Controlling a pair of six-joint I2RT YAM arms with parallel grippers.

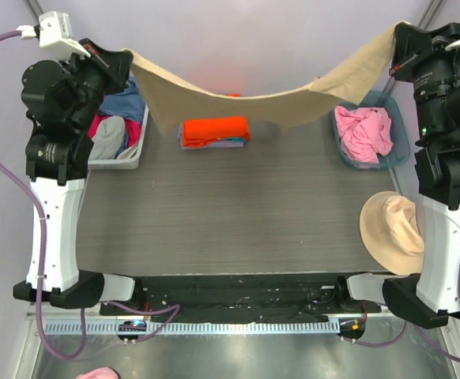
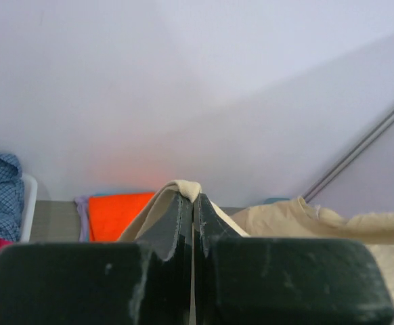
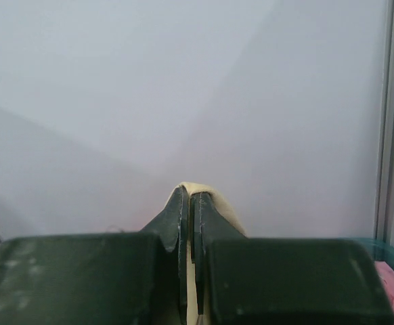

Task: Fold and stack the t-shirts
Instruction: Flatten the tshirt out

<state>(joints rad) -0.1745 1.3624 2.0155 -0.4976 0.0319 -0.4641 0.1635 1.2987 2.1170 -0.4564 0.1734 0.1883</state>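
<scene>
Top external: shirt [image 1: 238, 101] edges, L+R fingers [image 1: 124, 60]

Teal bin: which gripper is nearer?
Right. The right gripper, holding the tan shirt, hangs just beyond the teal bin; the left gripper is across the table, above the white bin.

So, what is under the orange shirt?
A lavender edge shows beneath the orange shirt, so folded cloth lies under it. The orange covers the rest; how many pieces cannot be seen.

Pale lilac wall [image 1: 254, 39] — grey wood-grain table [image 1: 238, 213], soft light.
</scene>
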